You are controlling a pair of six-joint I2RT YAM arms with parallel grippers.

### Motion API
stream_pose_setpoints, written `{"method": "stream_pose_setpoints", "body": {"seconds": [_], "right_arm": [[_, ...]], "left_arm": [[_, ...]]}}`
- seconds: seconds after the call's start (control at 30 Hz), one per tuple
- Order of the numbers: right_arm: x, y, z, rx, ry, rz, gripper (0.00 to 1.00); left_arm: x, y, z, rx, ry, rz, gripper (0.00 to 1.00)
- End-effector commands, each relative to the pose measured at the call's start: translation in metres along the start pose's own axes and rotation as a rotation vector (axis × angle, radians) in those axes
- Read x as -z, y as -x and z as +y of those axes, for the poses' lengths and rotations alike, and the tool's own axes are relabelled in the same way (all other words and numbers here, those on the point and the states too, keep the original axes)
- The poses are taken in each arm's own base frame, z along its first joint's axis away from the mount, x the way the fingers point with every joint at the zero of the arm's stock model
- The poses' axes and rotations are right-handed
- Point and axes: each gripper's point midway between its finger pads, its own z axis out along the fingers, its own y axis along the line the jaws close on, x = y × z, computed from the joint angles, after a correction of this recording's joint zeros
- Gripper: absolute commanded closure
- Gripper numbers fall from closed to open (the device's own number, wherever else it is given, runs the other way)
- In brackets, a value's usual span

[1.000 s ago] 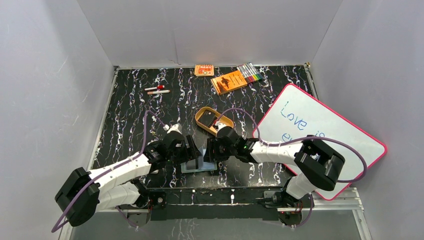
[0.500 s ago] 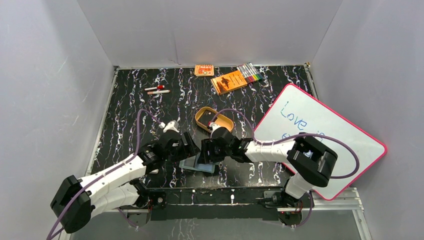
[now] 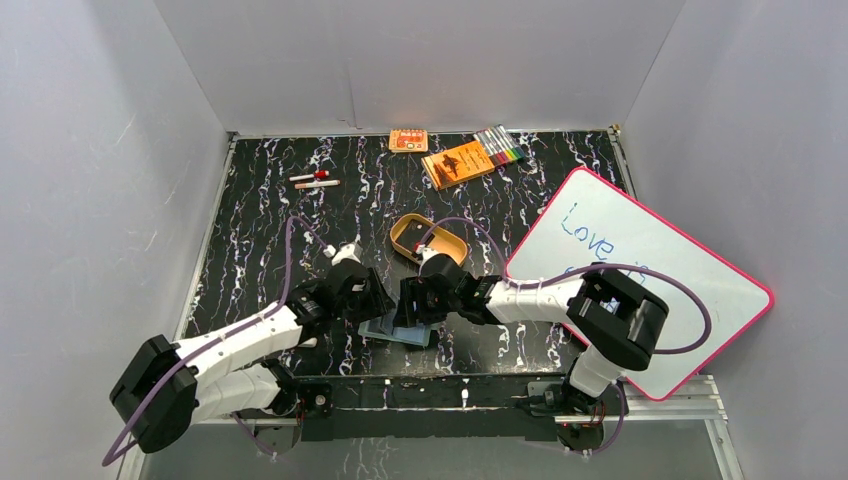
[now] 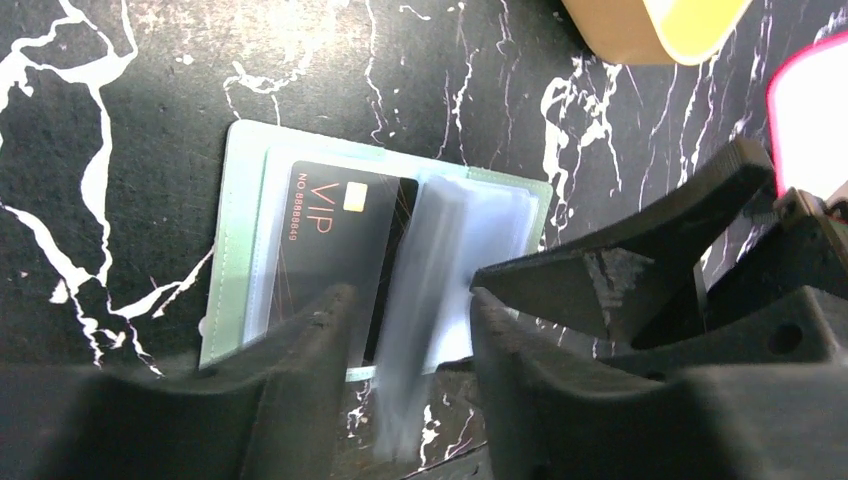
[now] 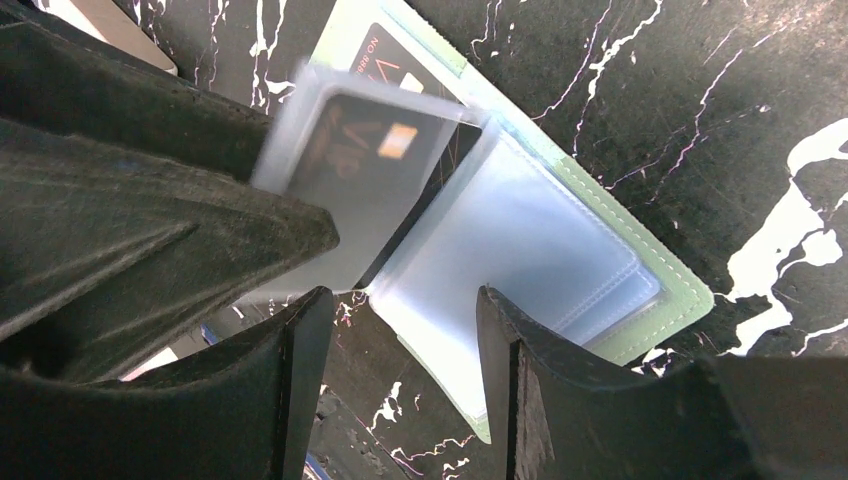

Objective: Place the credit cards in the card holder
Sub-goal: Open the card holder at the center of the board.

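The sage-green card holder (image 3: 397,329) lies open on the table between my two grippers. In the left wrist view a black VIP credit card (image 4: 335,240) sits in its left pocket. A clear inner page (image 4: 432,255) stands up, blurred, in the gap of my open left gripper (image 4: 405,335), not pinched. In the right wrist view that loose page holds a second black card (image 5: 360,150) above the pale pockets (image 5: 530,240). My right gripper (image 5: 395,345) is open over the holder's near edge. The left gripper's fingers (image 5: 130,200) are close beside it.
A tan oval tray (image 3: 408,237) lies just behind the grippers. A pink-framed whiteboard (image 3: 650,270) lies at the right. An orange booklet (image 3: 458,163), markers (image 3: 500,147) and a small orange box (image 3: 408,140) are at the back. Two pens (image 3: 315,180) lie back left.
The holder has been turned slightly and nudged left. The right gripper has shifted a little left over it. The clear inner page is swinging, blurred.
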Motion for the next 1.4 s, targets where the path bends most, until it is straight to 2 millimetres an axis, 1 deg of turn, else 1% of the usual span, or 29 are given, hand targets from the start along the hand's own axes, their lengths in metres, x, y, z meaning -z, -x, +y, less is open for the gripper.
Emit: {"method": "stream_pose_setpoints", "body": {"seconds": [0.0, 0.07, 0.1, 0.13, 0.33, 0.43, 0.53, 0.6, 0.63, 0.7, 0.73, 0.83, 0.9, 0.97, 1.03, 1.13, 1.2, 1.37], "right_arm": [[0.003, 0.016, 0.019, 0.018, 0.049, -0.053, 0.37], [0.005, 0.015, 0.016, 0.015, 0.038, -0.055, 0.37], [0.006, 0.015, 0.014, 0.013, 0.03, -0.057, 0.37], [0.007, 0.014, 0.01, 0.011, 0.017, -0.058, 0.37], [0.016, 0.006, -0.007, -0.022, -0.038, -0.075, 0.37], [0.023, 0.009, -0.01, -0.034, -0.05, -0.112, 0.37], [0.027, 0.01, -0.012, -0.036, -0.055, -0.125, 0.37], [0.029, 0.009, -0.011, -0.039, -0.05, -0.123, 0.37], [0.029, 0.009, -0.01, -0.038, -0.043, -0.122, 0.37], [0.03, 0.01, -0.006, -0.039, -0.019, -0.13, 0.37], [0.031, 0.011, -0.004, -0.039, -0.013, -0.134, 0.37], [0.03, 0.015, -0.002, -0.046, -0.008, -0.142, 0.38], [0.03, 0.011, -0.001, -0.066, 0.014, -0.124, 0.39], [0.029, 0.011, -0.004, -0.095, 0.018, -0.127, 0.4], [0.029, 0.01, -0.008, -0.133, 0.032, -0.13, 0.42], [0.028, 0.012, -0.007, -0.173, 0.072, -0.134, 0.42], [0.026, 0.012, -0.006, -0.184, 0.086, -0.13, 0.43], [0.024, 0.016, -0.003, -0.197, 0.101, -0.136, 0.43]], "left_arm": [[-0.003, 0.007, -0.004, -0.022, 0.001, -0.019, 0.66], [-0.003, 0.007, 0.002, -0.029, 0.037, -0.018, 0.76], [-0.004, 0.007, 0.006, -0.033, 0.058, -0.022, 0.78], [-0.003, 0.007, 0.011, -0.036, 0.08, -0.025, 0.8], [0.0, 0.008, 0.034, -0.058, 0.178, -0.046, 0.8], [0.004, 0.009, 0.052, -0.067, 0.263, -0.06, 0.73], [0.009, 0.011, 0.064, -0.068, 0.319, -0.074, 0.61], [0.013, 0.014, 0.066, -0.063, 0.335, -0.086, 0.5], [0.015, 0.016, 0.066, -0.059, 0.337, -0.094, 0.43], [0.021, 0.022, 0.06, -0.051, 0.323, -0.113, 0.32], [0.025, 0.025, 0.056, -0.047, 0.307, -0.125, 0.29], [0.039, 0.038, 0.039, -0.037, 0.244, -0.164, 0.25], [0.047, 0.045, 0.024, -0.032, 0.168, -0.187, 0.24], [0.048, 0.046, 0.006, -0.045, 0.067, -0.191, 0.24], [0.042, 0.041, -0.001, -0.046, 0.01, -0.179, 0.26], [0.026, 0.028, 0.004, -0.036, 0.014, -0.136, 0.34], [0.017, 0.02, 0.011, -0.029, 0.03, -0.114, 0.39], [0.004, 0.006, 0.026, -0.011, 0.063, -0.086, 0.51]]}}
